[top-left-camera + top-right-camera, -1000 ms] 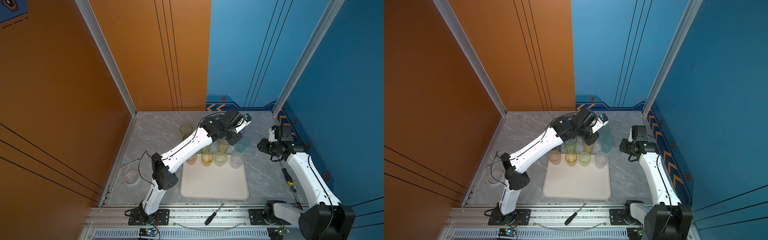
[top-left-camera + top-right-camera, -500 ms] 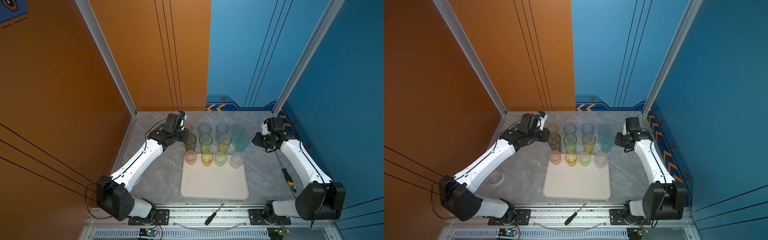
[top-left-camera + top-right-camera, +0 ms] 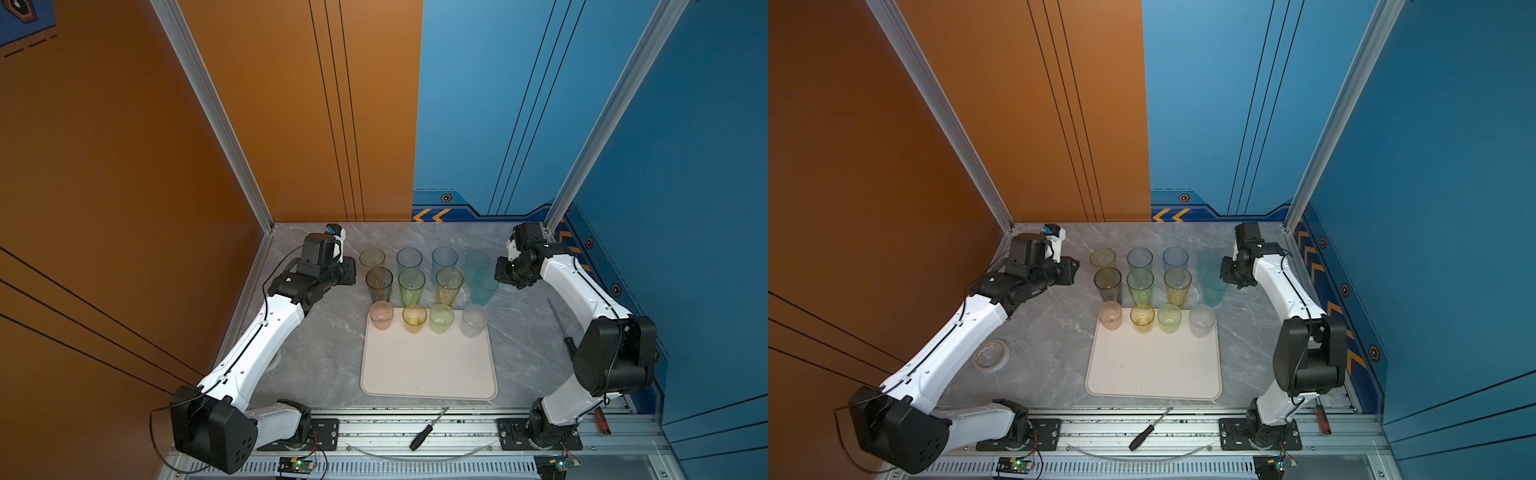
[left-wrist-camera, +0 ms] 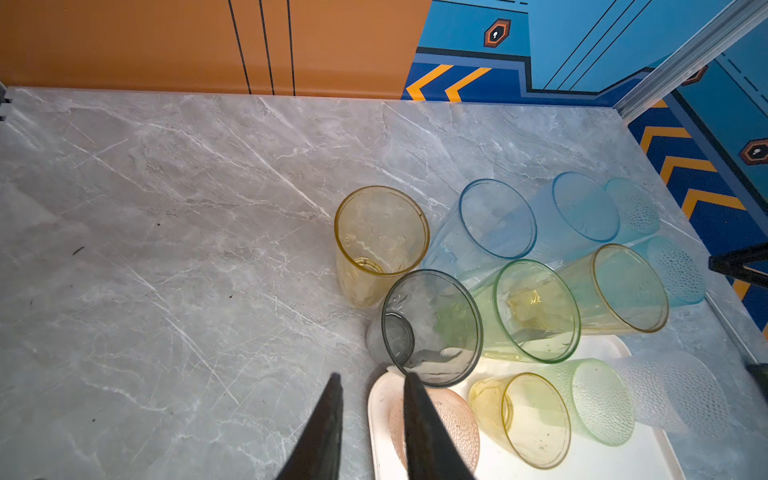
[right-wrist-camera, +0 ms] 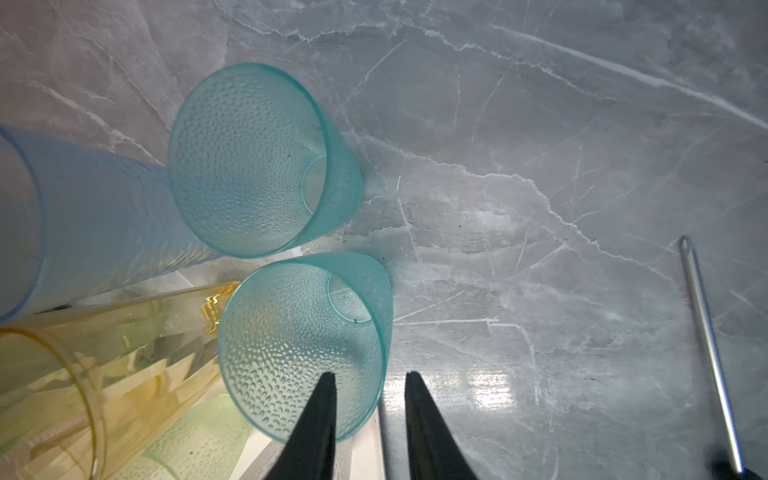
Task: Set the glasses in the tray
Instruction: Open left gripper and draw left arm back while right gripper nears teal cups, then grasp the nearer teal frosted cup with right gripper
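Glasses [image 3: 411, 284], twelve tinted see-through tumblers in three rows of four, with a robot gripper at each side.

In the right wrist view, the right gripper [image 5: 370, 374] has its two dark fingers [image 5: 320, 415] partly apart, astride the rim of a tall teal glass [image 5: 303, 345]. One finger is over the mouth and one is outside the wall. They do not look to be squeezing it yet.

In the left wrist view, the left gripper [image 4: 372, 376] has its fingers [image 4: 328, 415] a narrow gap apart, holding nothing. One tip sits just beside the rim of a tall smoke-grey glass [image 4: 432, 328]; whether it touches cannot be told.

In a top view, eight tall tumblers stand upright on the grey marble table [image 3: 324, 332] at the centre of the frame, just behind the tray [image 3: 428, 365]. The teal glass is at the right end of the middle row and the smoke-grey glass at the left end. Four short glasses [image 3: 414, 318], pink, yellow, green and clear, stand along the tray's far edge. The rest of the cream tray, at lower centre, is bare.

The tumblers look light, stiff and thin-walled, and smooth enough to be slippery. The teal one's dimpled skin should give a little more purchase. Tall, narrow at the foot and packed almost touching, they would likely tip easily and knock their neighbours. The best hold seems to be the rim wall on the outer side, one finger in and one out, then a straight lift.
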`<state>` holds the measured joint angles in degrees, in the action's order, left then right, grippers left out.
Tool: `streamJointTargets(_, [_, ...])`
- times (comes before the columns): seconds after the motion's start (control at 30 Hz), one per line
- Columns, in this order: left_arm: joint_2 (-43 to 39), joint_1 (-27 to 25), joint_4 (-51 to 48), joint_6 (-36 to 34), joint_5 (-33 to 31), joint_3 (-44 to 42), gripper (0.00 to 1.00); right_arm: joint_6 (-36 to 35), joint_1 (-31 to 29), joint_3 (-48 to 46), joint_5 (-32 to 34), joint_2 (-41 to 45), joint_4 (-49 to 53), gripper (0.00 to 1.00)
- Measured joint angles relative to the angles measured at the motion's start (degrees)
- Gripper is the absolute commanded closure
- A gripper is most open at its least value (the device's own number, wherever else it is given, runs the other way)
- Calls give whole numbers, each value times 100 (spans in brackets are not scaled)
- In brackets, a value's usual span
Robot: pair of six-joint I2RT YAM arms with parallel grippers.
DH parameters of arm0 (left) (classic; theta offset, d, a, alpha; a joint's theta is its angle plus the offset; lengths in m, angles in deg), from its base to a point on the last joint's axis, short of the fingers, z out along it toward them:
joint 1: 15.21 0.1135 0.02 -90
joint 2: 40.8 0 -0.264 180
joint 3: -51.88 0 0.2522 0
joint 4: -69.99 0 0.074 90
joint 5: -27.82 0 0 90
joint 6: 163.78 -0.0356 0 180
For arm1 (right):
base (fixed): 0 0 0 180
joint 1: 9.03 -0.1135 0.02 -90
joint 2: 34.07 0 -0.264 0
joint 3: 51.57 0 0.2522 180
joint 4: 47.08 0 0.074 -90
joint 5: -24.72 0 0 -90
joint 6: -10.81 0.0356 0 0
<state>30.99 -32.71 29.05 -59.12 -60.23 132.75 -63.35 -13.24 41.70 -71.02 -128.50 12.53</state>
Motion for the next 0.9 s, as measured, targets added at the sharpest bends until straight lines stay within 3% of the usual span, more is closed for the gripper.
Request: streamJointTargets(0.9, [7, 192, 85, 24, 221, -151, 73, -146, -149, 350, 286, -684, 170, 84])
